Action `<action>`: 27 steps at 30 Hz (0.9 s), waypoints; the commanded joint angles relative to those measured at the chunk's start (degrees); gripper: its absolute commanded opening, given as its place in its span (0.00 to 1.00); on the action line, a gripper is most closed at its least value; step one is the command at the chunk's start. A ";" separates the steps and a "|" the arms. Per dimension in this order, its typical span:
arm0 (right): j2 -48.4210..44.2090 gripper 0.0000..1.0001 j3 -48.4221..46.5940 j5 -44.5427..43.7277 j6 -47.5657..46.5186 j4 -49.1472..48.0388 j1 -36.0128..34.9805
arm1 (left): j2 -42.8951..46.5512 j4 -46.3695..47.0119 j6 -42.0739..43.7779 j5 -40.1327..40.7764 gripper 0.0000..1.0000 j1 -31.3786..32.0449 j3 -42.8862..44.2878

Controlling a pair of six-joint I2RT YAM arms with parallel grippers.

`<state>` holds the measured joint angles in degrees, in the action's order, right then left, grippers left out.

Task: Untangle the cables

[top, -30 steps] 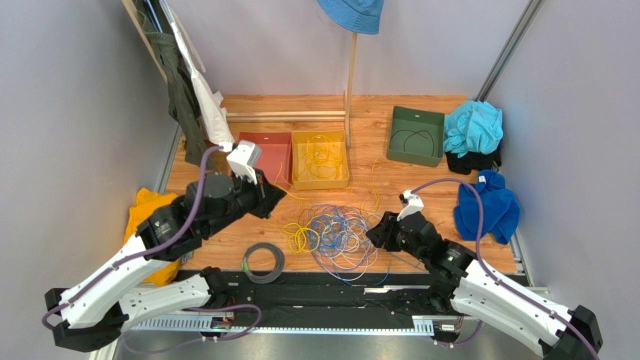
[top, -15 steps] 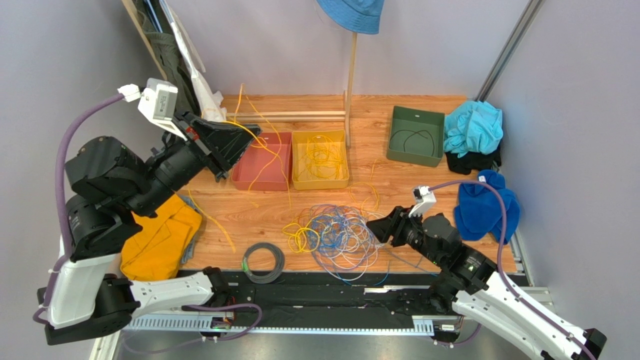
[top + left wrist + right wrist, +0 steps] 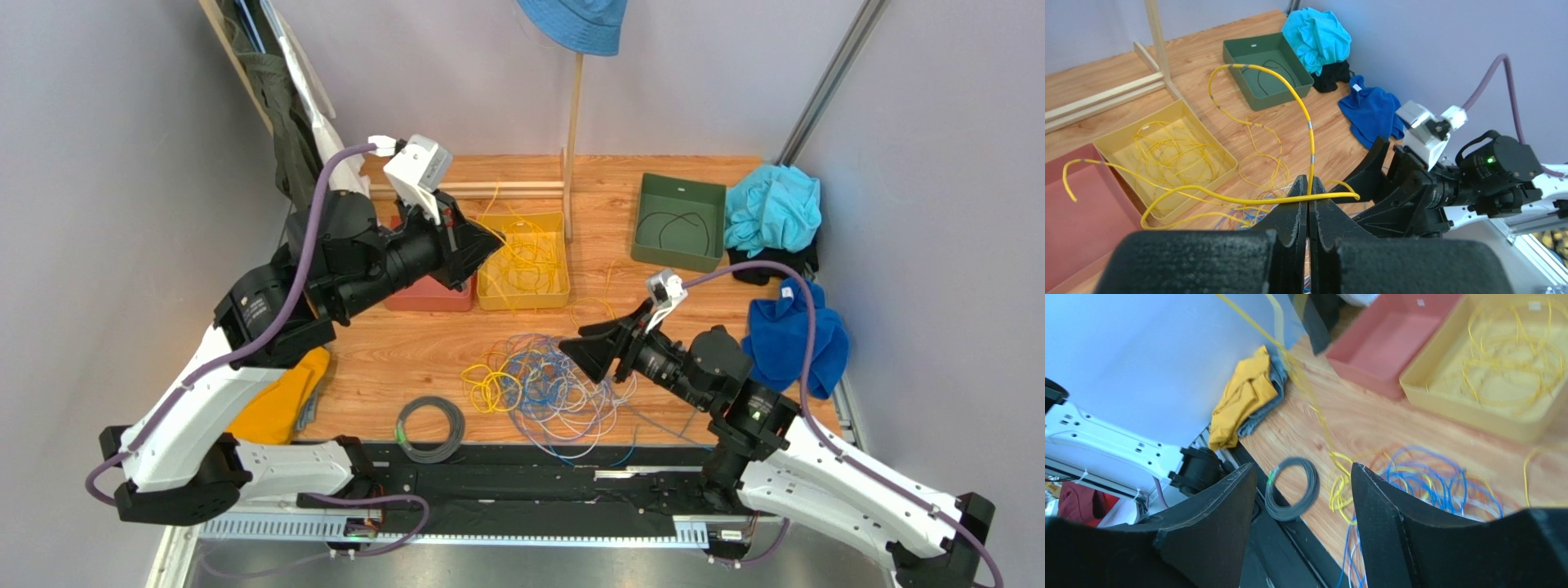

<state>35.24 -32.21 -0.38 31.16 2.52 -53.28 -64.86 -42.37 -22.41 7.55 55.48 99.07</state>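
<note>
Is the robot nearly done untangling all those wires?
Not yet. Done: some yellow cables lie sorted in the yellow tray. In hand: the left gripper is shut on one yellow cable, held up over the trays, and the right gripper is open near the tangle. Left: that tangle of blue, yellow and pale cables, still knotted together on the table.

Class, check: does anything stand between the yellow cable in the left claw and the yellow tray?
Nothing visible does. The left claw is shut on the yellow cable close to the open-topped yellow tray, which holds only more yellow wires. The cable's far end trails toward the pile.
</note>
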 commanded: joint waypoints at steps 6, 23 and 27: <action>11.33 0.63 -5.68 -3.83 -9.36 -12.88 -1.92 | -1.67 2.12 -1.93 -4.47 0.00 0.59 0.86; 11.62 0.00 -6.29 -14.79 -7.87 -13.62 -2.09 | 2.19 1.41 -0.62 -0.09 0.00 1.29 -6.05; 1.69 0.00 -12.34 -21.76 -10.49 -0.02 -2.09 | 6.48 3.68 -1.66 6.67 0.00 1.21 -16.86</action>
<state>45.65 -37.58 -12.62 23.40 -6.68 -55.13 -62.08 -40.77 -23.70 7.77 56.55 90.35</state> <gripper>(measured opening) 0.011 0.010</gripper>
